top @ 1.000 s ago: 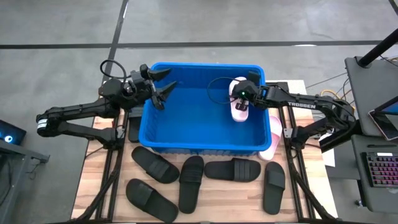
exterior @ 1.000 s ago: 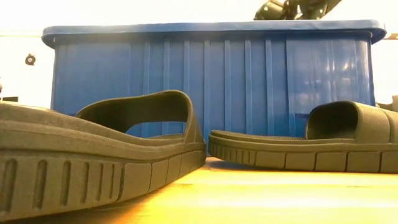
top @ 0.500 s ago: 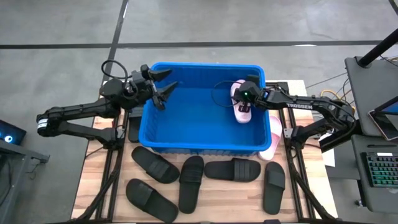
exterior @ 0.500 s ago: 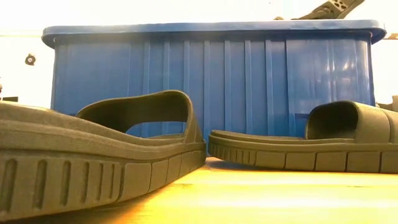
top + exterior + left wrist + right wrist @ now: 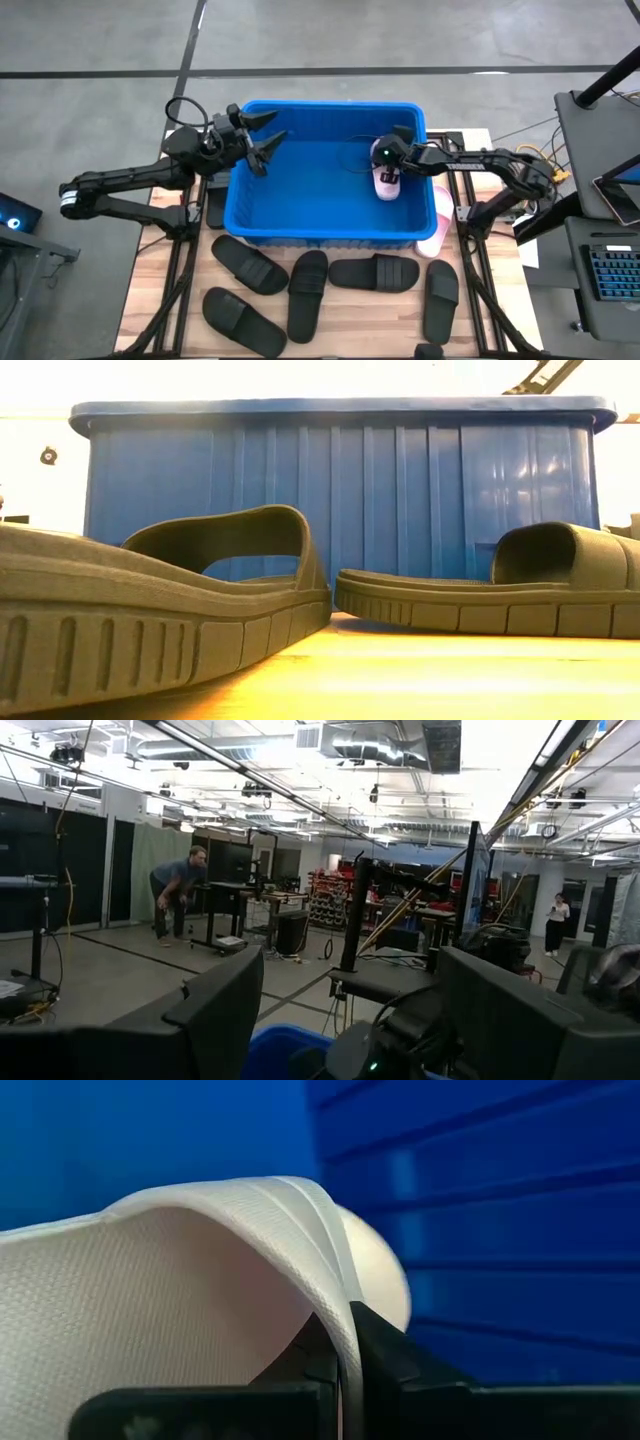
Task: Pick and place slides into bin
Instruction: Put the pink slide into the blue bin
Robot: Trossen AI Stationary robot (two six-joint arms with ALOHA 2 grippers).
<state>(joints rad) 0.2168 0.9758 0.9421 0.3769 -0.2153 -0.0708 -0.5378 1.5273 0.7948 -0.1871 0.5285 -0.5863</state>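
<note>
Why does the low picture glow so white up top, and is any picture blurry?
Low view: backlight washes out the room above the blue bin, and the near black slide looms large and soft. Right wrist view: the pale pink slide fills the lower left. High view: even light, sharp. Left wrist view: bright ceiling lamps, with dark blurred shapes up close.

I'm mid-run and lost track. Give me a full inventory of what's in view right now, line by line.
Bin: 1, bright blue, middle of the table.
Pink slide: 1, pale pink, inside the bin at its right side, strap clamped by the right gripper.
Second pink slide: 1, pale pink, on the table just outside the bin's right wall.
Black slides: 5, matte black, on the table in front of the bin.
Table: 1, light wood.
People: 2, far off in the room behind.
Left gripper: jaws open, over the bin's left rim.
Right gripper: jaws shut on the pink slide's strap.
</note>
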